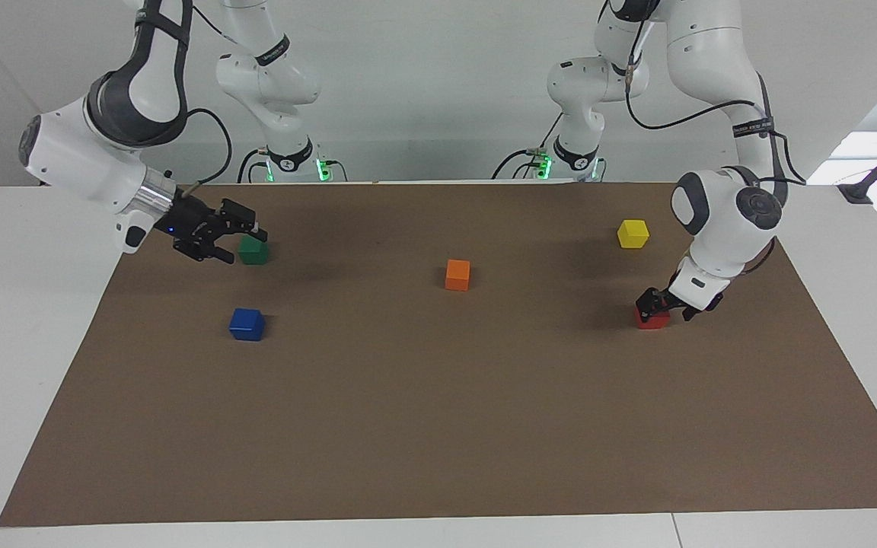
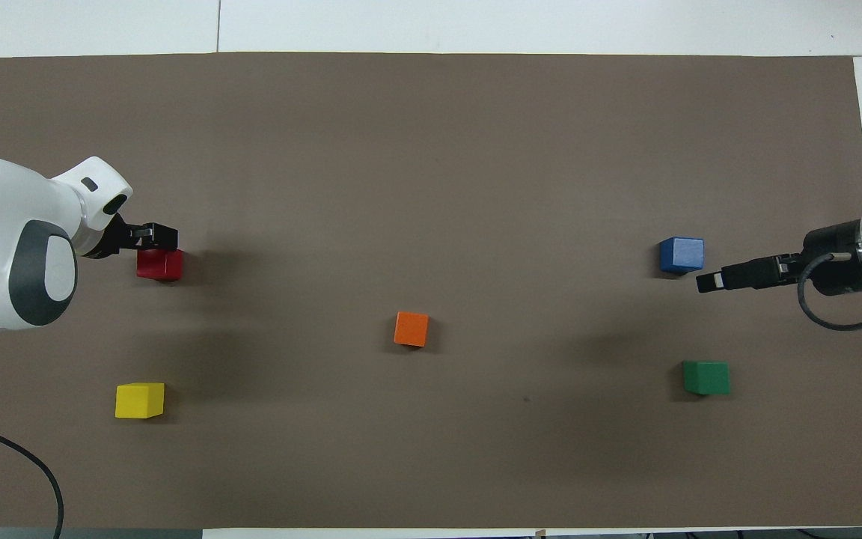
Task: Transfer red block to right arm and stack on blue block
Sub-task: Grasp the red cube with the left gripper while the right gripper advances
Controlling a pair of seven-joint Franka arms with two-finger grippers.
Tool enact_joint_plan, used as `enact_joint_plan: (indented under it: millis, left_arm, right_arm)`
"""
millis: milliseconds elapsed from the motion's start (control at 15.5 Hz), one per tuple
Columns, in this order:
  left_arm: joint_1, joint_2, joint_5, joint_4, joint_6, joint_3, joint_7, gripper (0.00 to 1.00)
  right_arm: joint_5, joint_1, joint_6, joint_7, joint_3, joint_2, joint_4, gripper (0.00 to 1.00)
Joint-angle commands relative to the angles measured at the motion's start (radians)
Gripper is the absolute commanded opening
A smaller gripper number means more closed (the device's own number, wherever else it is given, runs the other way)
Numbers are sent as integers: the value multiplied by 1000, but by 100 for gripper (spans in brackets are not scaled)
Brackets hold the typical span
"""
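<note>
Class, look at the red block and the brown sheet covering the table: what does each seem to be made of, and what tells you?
Red block: probably painted wood or hard plastic; crisp edges, flat matte faces, no glare.
Brown sheet: likely paper or thin card; dull, even surface, lying flat with straight cut edges.

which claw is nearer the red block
Left. The left claw is down at the red block; the right claw is up by the blue block, at the right arm's end.
</note>
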Motion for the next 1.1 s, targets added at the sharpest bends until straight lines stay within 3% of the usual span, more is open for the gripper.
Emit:
enact_joint_plan:
  millis: [0, 194, 258, 323, 387, 516, 581, 645, 903, 1032]
  left_arm:
    - [-11, -2, 20, -32, 33, 9, 10, 100]
    - [-23, -7, 20, -47, 33, 9, 8, 99]
    - [-26, -9, 20, -49, 31, 9, 8, 94]
    - [-26, -9, 20, -49, 30, 9, 8, 83]
    - [-28, -12, 20, -58, 26, 10, 2, 64]
    - [-37, -18, 20, -75, 22, 10, -1, 7]
    - [-28, -18, 17, -57, -1, 10, -15, 0]
    - [-25, -18, 10, -6, -63, 7, -18, 0]
    - [-51, -30, -118, 342, -572, -5, -249, 0]
    - [-63, -77, -179, 390, -686, -25, -405, 0]
  right_arm:
    - [162, -11, -6, -98, 12, 29, -24, 100]
    - [296, -8, -61, -144, 14, 54, -25, 100]
    - [364, -5, -90, -155, 14, 65, -28, 100]
    - [414, -2, -106, -182, 14, 75, -33, 100]
    - [464, -2, -133, -208, 14, 92, -39, 100]
    - [563, -2, -205, -273, 14, 144, -38, 100]
    - [602, 0, -239, -311, 14, 173, -36, 100]
    - [639, 4, -265, -339, 15, 190, -36, 100]
    - [835, 79, -362, -357, 20, 218, -39, 100]
    - [925, 110, -426, -383, 21, 261, -39, 100]
